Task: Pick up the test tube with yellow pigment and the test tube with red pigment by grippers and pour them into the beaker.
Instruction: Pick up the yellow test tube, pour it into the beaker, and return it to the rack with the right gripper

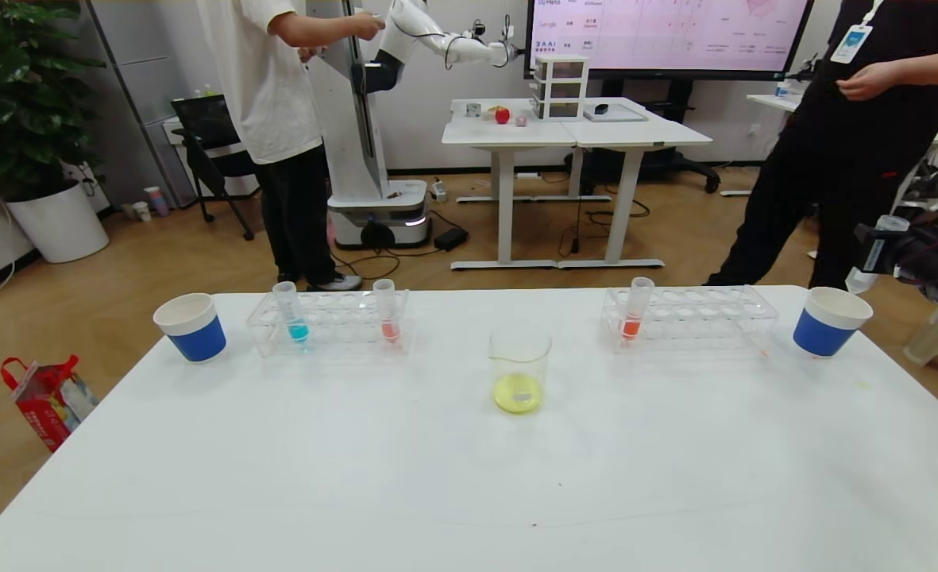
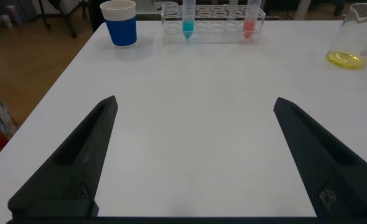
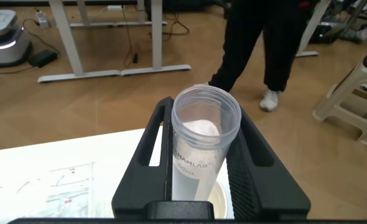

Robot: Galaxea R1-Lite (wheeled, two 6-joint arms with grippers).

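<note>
Beaker (image 1: 520,369) with yellow liquid (red-pigment tube (image 1: 387,311) racked)

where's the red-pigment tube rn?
Head view: the test tube with red pigment stands upright at the right end of the left rack, left of the beaker, with the blue tube in the same rack.
</note>
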